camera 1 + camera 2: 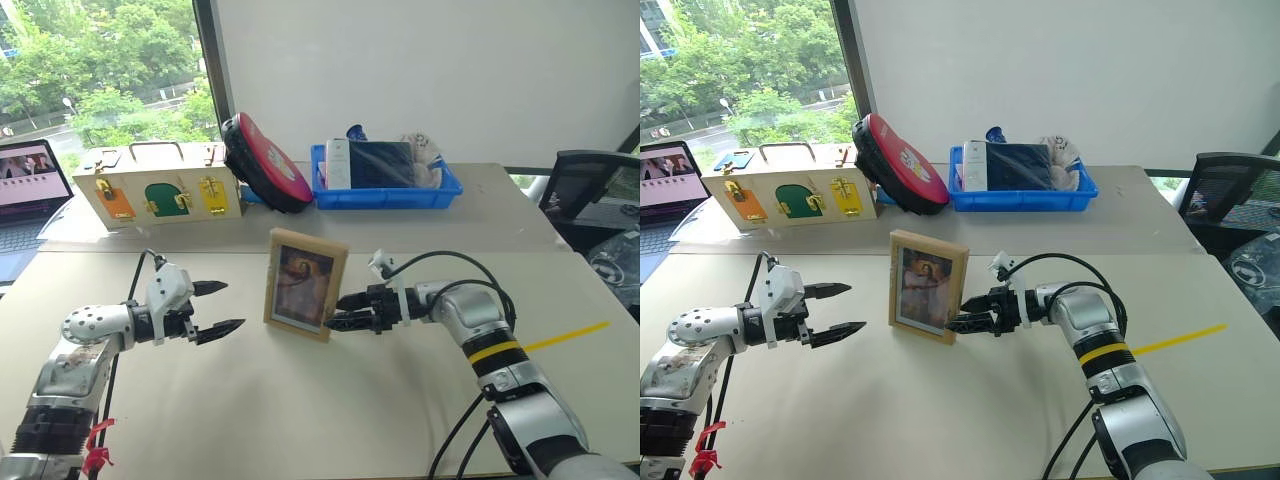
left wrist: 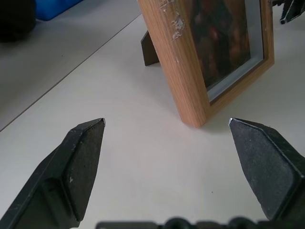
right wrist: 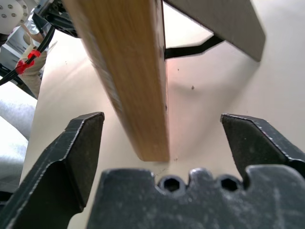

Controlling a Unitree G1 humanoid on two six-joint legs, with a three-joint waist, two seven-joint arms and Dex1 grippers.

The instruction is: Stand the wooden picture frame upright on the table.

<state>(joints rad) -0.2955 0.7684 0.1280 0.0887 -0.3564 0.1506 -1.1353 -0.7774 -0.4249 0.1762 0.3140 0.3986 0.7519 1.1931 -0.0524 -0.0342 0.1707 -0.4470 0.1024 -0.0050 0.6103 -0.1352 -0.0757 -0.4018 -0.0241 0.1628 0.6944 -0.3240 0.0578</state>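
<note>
- The wooden picture frame [image 1: 306, 283] stands upright on the table [image 1: 300, 400], near the middle, picture side facing the robot, between the two grippers.
- In the left wrist view the fold-out stand [image 2: 150, 49] shows behind the frame with its foot on the tabletop, so the frame seems to rest on its own bottom edge and that prop.
- The right gripper [image 1: 340, 312] sits at the frame's right edge, low down. In the right wrist view its two fingers stand apart on either side of the wooden edge [image 3: 128, 71], with clear gaps to the wood, so it grips nothing.
- The left gripper [image 1: 222, 306] hangs just above the table to the frame's left, apart from it, fingers spread wide and empty.
- Judged from this, the step in hand is the letting go: the frame looks placed and the task close to done.
- The next move calls for drawing the right gripper straight back off the edge without brushing the wood, since a nudge could tip the frame off its prop.
- No brand, label or writing can be read on the frame; the picture is a brownish portrait.
- Behind it stand a cream box with latches [image 1: 158, 186] and a blue tray [image 1: 385, 192], their markings too small to read.
</note>
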